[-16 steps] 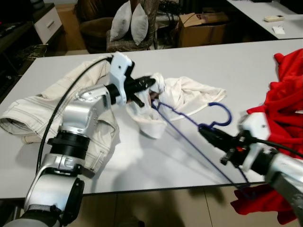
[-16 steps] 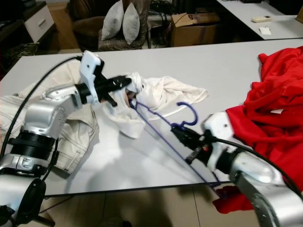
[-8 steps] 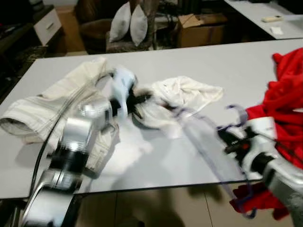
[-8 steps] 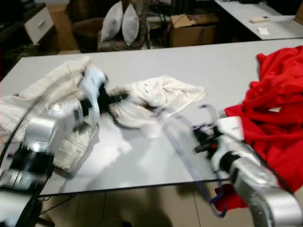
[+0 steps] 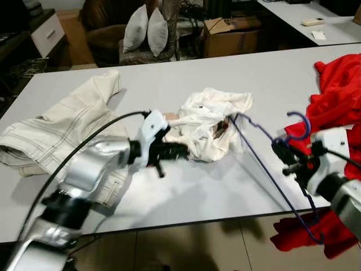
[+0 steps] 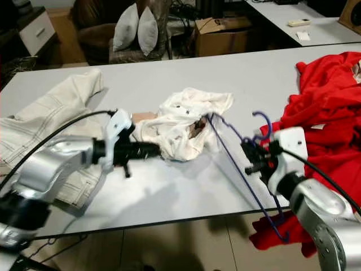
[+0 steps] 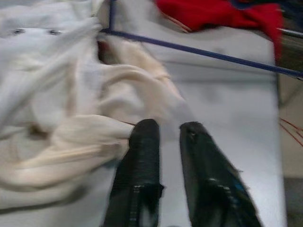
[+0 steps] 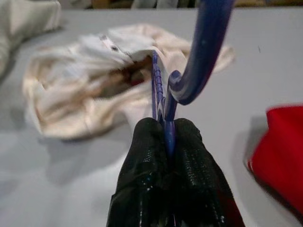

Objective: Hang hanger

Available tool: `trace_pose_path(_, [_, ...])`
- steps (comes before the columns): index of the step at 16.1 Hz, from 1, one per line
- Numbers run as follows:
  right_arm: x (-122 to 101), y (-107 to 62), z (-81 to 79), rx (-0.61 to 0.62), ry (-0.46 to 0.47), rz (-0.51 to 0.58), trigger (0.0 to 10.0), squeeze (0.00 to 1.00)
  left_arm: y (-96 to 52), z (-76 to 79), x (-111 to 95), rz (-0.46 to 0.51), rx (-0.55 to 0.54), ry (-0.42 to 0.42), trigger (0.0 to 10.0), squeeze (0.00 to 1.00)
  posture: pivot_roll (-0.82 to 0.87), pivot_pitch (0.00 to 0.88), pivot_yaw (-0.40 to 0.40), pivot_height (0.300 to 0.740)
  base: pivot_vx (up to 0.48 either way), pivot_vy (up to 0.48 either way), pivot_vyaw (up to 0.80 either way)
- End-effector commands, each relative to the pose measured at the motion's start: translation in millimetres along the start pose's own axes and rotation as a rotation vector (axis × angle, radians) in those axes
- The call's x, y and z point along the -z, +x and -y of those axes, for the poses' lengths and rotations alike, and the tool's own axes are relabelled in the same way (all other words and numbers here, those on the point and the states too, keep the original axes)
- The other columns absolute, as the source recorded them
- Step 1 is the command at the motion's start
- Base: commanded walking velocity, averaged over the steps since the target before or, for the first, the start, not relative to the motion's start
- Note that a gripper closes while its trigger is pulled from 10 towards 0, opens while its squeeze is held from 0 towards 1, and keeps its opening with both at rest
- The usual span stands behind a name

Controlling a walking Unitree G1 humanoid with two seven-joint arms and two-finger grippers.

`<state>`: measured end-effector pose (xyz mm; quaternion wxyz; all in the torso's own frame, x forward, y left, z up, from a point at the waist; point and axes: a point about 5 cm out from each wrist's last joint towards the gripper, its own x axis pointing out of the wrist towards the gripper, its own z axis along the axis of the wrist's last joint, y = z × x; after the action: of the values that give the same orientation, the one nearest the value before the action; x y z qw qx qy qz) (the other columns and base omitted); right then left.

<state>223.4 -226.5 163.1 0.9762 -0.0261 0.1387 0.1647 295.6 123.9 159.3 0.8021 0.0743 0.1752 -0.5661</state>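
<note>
The left end effector (image 5: 181,151) lies low over the grey surface (image 5: 186,192), fingers slightly parted and grasping nothing, tips at the edge of the white garment (image 5: 211,121) just ahead. The right end effector (image 5: 280,152) is clenched on the blue hanger (image 5: 265,164) just below its hook, the hanger's far corner reaching into the garment, red clothing (image 5: 338,96) beside it

I see even, bright indoor light from overhead in both eye views, with soft shadows of the arms on the grey table (image 5: 169,186) and on the floor below its front edge. The eye views are fairly sharp. Both wrist views are soft: the white cloth (image 7: 57,94) is smeared, the hanger (image 8: 208,52) hook blurred.
</note>
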Motion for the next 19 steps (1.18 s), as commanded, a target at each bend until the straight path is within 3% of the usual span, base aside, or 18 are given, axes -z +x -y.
trace_pose_path(1, [0,-1.8,-0.1,-0.004,-0.016,-0.003,10.0,0.00,-5.5,6.2,-6,0.029,0.076,0.005,10.0,1.00,-0.06,0.000,0.078,0.740,0.000,0.000,0.00])
trace_pose_path(3, [-1,-4.5,0.8,-0.024,-0.016,0.011,10.0,0.00,-6.3,-11.3,-16,0.107,-0.044,0.021,10.0,1.00,-0.07,0.000,0.082,0.740,0.000,0.000,0.00])
trace_pose_path(4, [-1,-6.8,1.9,-0.028,-0.013,0.015,10.0,0.00,1.1,-28.6,-20,0.124,-0.186,0.049,10.0,1.00,-0.07,0.000,0.083,0.740,0.000,0.000,0.00])
trace_pose_path(6, [1,-9.9,5.6,-0.010,-0.003,0.010,10.0,0.00,16.4,-40.2,-28,0.159,-0.284,0.080,10.0,1.00,-0.08,0.000,0.088,0.740,0.000,0.000,0.00])
trace_pose_path(7, [2,-11.0,7.4,0.001,0.006,0.010,10.0,0.00,28.8,-42.0,-28,0.145,-0.293,0.097,10.0,1.00,-0.09,0.000,0.094,0.740,0.000,0.000,0.00])
trace_pose_path(8, [2,-11.8,7.9,0.007,0.017,0.017,10.0,0.00,41.8,-39.0,-27,0.129,-0.248,0.096,10.0,0.89,-0.10,0.000,0.104,0.740,0.000,0.000,0.00])
trace_pose_path(9, [2,-12.0,7.9,0.008,0.019,0.020,10.0,0.00,45.5,-37.9,-26,0.125,-0.234,0.094,10.0,0.89,-0.10,0.000,0.104,0.740,0.000,0.000,0.00])
trace_pose_path(10, [2,-13.2,6.7,0.012,0.019,0.026,10.0,0.00,58.7,-36.6,-24,0.120,-0.209,0.097,10.0,0.00,-0.12,0.000,0.125,0.740,0.000,0.000,0.00])
trace_pose_path(11, [2,-15.3,4.1,0.010,0.019,0.033,10.0,0.00,71.7,-38.8,-22,0.097,-0.230,0.136,10.0,0.00,-0.14,0.000,0.136,0.740,0.000,0.000,0.00])
trace_pose_path(12, [1,-16.2,2.9,0.008,0.019,0.035,10.0,0.00,74.2,-40.6,-21,0.078,-0.252,0.164,10.0,0.00,-0.15,0.000,0.141,0.740,0.000,0.000,0.00])
trace_pose_path(13, [1,-18.4,0.5,0.004,0.016,0.040,10.0,0.00,76.2,-48.7,-20,0.050,-0.342,0.223,10.0,0.00,-0.16,0.000,0.148,0.740,0.000,0.000,0.00])
trace_pose_path(15, [1,-22.3,-2.7,-0.015,0.015,0.044,10.0,0.00,70.5,-58.8,-21,0.036,-0.442,0.272,10.0,0.00,-0.17,0.000,0.150,0.740,0.000,0.000,0.00])
trace_pose_path(17, [1,-23.0,-3.5,-0.022,0.016,0.043,10.0,0.00,68.1,-62.5,-21,0.033,-0.468,0.279,10.0,0.00,-0.17,0.000,0.146,0.740,0.000,0.000,0.00])
trace_pose_path(19, [1,-22.0,-5.1,-0.044,0.013,0.039,10.0,0.00,66.7,-66.0,-12,-0.035,-0.484,0.331,10.0,0.00,-0.16,0.000,0.137,0.740,0.000,0.000,0.00])
